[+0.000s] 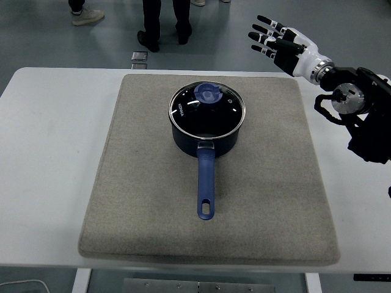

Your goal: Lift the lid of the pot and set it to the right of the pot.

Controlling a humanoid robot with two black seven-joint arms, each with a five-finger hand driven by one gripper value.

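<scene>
In the head view, the lid (207,108) sits on the pot (206,131) at the middle of the mat (140,201), the pot's handle (206,186) pointing toward the near edge. The right hand (278,41), fingers spread and empty, hangs high at the far right, so the lid's knob (209,93) lies left of it and lower; no left hand shows, so the right is the nearer.

Right hand (287,46) black w/ white wrist; fingers (264,30) white-banded; black arm (360,116).
</scene>
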